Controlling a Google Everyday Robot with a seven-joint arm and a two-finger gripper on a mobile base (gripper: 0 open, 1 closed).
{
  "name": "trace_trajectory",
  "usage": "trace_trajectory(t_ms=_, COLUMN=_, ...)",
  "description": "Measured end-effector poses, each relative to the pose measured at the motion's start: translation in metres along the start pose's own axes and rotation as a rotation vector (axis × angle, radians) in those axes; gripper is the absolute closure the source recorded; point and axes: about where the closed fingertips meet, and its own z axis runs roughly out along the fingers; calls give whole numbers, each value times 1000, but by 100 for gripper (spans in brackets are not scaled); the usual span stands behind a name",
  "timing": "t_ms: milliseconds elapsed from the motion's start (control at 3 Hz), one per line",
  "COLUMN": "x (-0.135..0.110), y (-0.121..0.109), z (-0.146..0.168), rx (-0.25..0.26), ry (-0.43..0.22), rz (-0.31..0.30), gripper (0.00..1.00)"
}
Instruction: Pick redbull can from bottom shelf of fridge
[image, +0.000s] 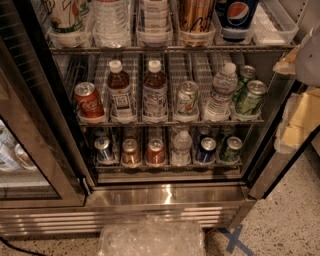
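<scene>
The fridge (165, 197) stands open in front of me, the glass door (30, 150) to the left shut. The redbull can (104, 149), slim, light blue and silver, stands upright at the far left of the bottom shelf (167, 165). To its right stand two copper-red cans (131, 152), a small water bottle (181, 147), a navy-blue can (206, 150) and a green can (231, 149). My gripper (300, 112) shows as beige and white parts at the right edge, outside the fridge, level with the middle shelf and far from the redbull can.
The middle shelf (170, 121) holds a red cola can (89, 101), two brown bottles, a silver can, a water bottle and green cans. A clear crinkled plastic object (150, 237) lies on the floor below the fridge. A blue tape cross (234, 239) marks the floor.
</scene>
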Motion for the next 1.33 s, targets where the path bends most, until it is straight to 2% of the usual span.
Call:
trace_trajectory(t_ms=333, x=0, y=0, z=0, rx=0, ry=0, rz=0, gripper=0)
trace_trajectory(t_ms=667, x=-4, y=9, z=9, rx=-25, ry=-47, rz=46, gripper=0)
trace_trajectory(t_ms=1000, x=-24, y=42, z=42, rx=-109, ry=-163, rz=183, gripper=0)
trace_trajectory(t_ms=1333, x=-67, y=80, z=71, rx=-203, ry=-302, rz=274, gripper=0)
